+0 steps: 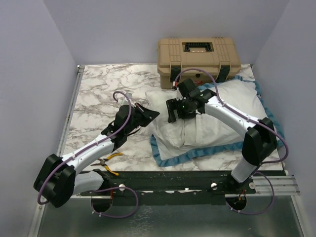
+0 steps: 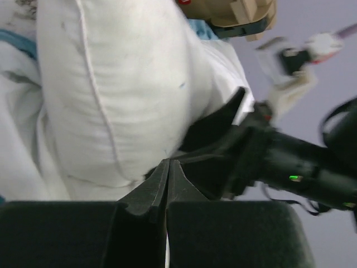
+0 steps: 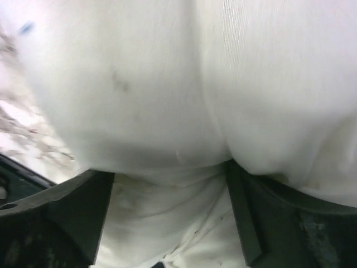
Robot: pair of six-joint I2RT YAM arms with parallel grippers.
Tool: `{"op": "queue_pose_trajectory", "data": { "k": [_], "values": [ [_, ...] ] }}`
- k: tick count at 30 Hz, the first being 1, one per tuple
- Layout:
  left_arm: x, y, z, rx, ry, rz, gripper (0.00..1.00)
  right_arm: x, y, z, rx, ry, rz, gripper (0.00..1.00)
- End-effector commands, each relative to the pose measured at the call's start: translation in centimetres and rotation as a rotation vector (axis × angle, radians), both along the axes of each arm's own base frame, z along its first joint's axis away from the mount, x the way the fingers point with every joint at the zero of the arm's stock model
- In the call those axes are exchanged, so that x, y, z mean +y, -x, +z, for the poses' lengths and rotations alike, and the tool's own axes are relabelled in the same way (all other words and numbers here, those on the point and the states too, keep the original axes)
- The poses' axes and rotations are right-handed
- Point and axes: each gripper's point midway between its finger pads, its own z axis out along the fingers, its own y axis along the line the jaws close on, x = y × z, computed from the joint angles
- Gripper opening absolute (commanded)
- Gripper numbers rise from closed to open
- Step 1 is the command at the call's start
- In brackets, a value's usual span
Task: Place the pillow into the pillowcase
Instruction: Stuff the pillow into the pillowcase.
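Observation:
The white pillow (image 1: 222,111) lies on the right half of the table, on top of the pillowcase (image 1: 197,154), which shows as white cloth with a blue frilled edge. My right gripper (image 1: 174,111) is pressed against the pillow's left end, open. In the right wrist view, white fabric (image 3: 167,84) bulges between the spread fingers (image 3: 248,218) of the right gripper (image 3: 170,187). My left gripper (image 1: 150,114) hovers just left of the pillow, shut and empty. In its wrist view, the left gripper (image 2: 168,163) points at the pillow (image 2: 122,84).
A tan hard case (image 1: 198,57) stands at the back, touching the pillow's far side. Yellow-handled pliers (image 1: 109,160) lie near the front edge by the left arm. Bare marble tabletop (image 1: 103,98) spreads to the left. The right arm (image 2: 290,162) crosses the left wrist view.

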Motion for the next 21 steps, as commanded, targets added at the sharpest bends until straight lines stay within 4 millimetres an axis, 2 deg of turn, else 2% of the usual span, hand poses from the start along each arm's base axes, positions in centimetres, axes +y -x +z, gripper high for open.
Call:
{"op": "queue_pose_trajectory", "data": {
  "k": [1, 4, 7, 14, 16, 19, 21],
  "values": [
    [0.3, 0.7, -3.1, 0.061, -0.093, -0.032, 0.00, -3.1, 0.9, 5.2, -0.034, 0.075, -0.021, 0.98],
    [0.8, 1.2, -4.9, 0.107, -0.191, -0.053, 0.00, -2.8, 2.2, 7.6, -0.024, 0.037, 0.027, 1.00],
    [1.0, 1.5, -5.5, 0.122, -0.213, -0.059, 0.00, -2.0, 5.0, 7.8, 0.038, 0.023, 0.099, 0.99],
    [0.7, 1.5, -6.1, 0.144, -0.215, -0.071, 0.00, 1.2, 12.8, 6.5, 0.228, -0.018, 0.255, 0.78],
    [0.6, 1.4, -6.1, 0.146, -0.219, -0.075, 0.00, 1.8, 14.4, 5.7, 0.258, -0.005, 0.286, 0.77],
    [0.3, 1.2, -6.3, 0.149, -0.225, -0.085, 0.00, 2.9, 15.6, 4.0, 0.268, 0.007, 0.314, 0.77],
    [0.2, 1.2, -6.1, 0.144, -0.225, -0.090, 0.00, 2.9, 15.3, 2.4, 0.251, 0.069, 0.302, 0.75]
  ]
}}
